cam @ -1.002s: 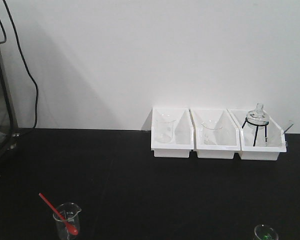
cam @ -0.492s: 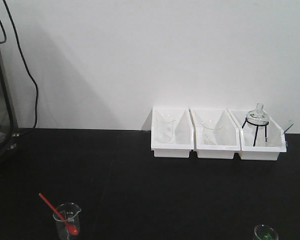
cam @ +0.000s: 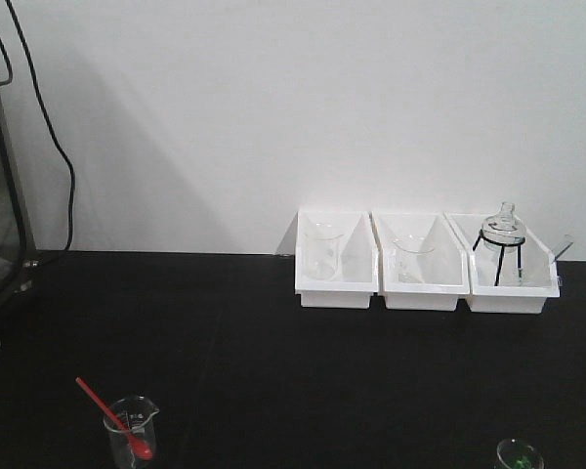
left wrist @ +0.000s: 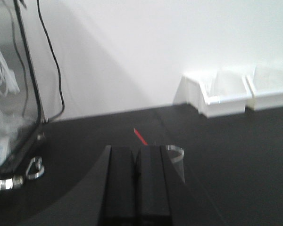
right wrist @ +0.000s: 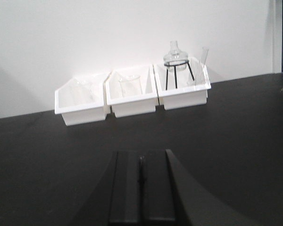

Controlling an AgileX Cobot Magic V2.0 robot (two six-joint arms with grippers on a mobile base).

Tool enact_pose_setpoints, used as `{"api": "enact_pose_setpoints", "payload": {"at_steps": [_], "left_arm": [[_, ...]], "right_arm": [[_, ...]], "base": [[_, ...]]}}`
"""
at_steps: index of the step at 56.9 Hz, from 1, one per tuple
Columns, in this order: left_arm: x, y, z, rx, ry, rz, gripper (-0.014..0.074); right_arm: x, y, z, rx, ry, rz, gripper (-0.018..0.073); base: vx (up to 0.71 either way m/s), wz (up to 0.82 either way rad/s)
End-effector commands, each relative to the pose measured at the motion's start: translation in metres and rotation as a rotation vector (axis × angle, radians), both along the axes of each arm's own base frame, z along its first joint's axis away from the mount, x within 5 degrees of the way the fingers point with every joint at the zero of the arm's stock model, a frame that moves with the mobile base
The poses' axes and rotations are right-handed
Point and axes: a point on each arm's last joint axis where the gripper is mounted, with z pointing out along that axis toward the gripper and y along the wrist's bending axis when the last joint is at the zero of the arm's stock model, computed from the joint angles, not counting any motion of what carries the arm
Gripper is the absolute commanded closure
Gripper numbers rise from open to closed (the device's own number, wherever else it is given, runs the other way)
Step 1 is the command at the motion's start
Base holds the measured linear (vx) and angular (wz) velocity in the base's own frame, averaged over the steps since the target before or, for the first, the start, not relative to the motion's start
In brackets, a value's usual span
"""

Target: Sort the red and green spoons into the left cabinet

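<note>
- Reaching first for thin red plastic spoon (cam: 112,415): leans in small clear glass beaker (cam: 145,422), front-left of black surface (cam: 273,371).
- Left pincer (left wrist: 137,151), right pincer (right wrist: 141,160) pressed together, empty; spread your left, grip handle high.

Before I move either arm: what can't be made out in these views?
Green spoon: front view's bottom edge crops its beaker; only a green tint shows.
Red spoon: left wrist view is blurred; left pincer hides all but the handle tip.
Left cabinet: shelves outside every view.

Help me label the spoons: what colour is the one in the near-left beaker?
The spoon is bright red, clearest in the front-facing view.
</note>
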Motion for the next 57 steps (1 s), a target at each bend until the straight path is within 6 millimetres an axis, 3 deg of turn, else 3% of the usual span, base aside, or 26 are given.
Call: {"api": "enact_pose_setpoints", "payload": {"at_steps": [1, 8, 13, 21, 26, 31, 36, 47, 48, 57], "left_arm": [[-0.004, 0.001, 0.013, -0.056, -0.179, 0.003, 0.0596], [-0.007, 0.002, 0.027, -0.145, -0.217, -0.016, 0.0596], [-0.006, 0.002, 0.04, -0.176, -0.184, -0.024, 0.0596], [0.004, 0.0, 0.077, -0.166, -0.128, -0.021, 0.0596], [0.021, -0.003, 0.106, -0.161, -0.096, -0.019, 0.0596], [0.051, -0.008, 0.135, -0.152, -0.047, -0.015, 0.0596], [0.076, -0.013, 0.154, -0.147, -0.017, -0.013, 0.0596], [0.137, -0.023, 0.165, -0.133, 0.071, -0.006, 0.0596], [0.158, -0.026, 0.16, -0.127, 0.107, -0.003, 0.0596], [0.175, -0.029, 0.151, -0.125, 0.103, -0.001, 0.0582]], "right_arm": [[-0.002, 0.001, 0.014, -0.027, -0.172, 0.001, 0.0562], [-0.006, 0.001, 0.031, -0.058, -0.275, 0.0, 0.0562], [-0.01, 0.001, 0.055, -0.076, -0.314, -0.005, 0.0562], [-0.011, 0.0, 0.101, -0.176, -0.296, -0.026, 0.0562], [0.001, 0.0, 0.132, -0.251, -0.243, -0.034, 0.0562], [0.021, -0.001, 0.164, -0.298, -0.181, -0.035, 0.0562], [0.045, -0.002, 0.179, -0.292, -0.11, -0.025, 0.0562], [0.1, -0.003, 0.18, -0.252, 0.039, -0.003, 0.0562], [0.121, -0.003, 0.168, -0.242, 0.111, 0.006, 0.0562], [0.136, -0.004, 0.156, -0.233, 0.172, 0.014, 0.0559]], "base": [[0.0, 0.0], [0.0, 0.0], [0.0, 0.0], [0.0, -0.01], [0.0, -0.01], [0.0, 0.0], [0.0, 0.0], [0.0, 0.0], [0.0, 0.0], [0.0, 0.0]]}}
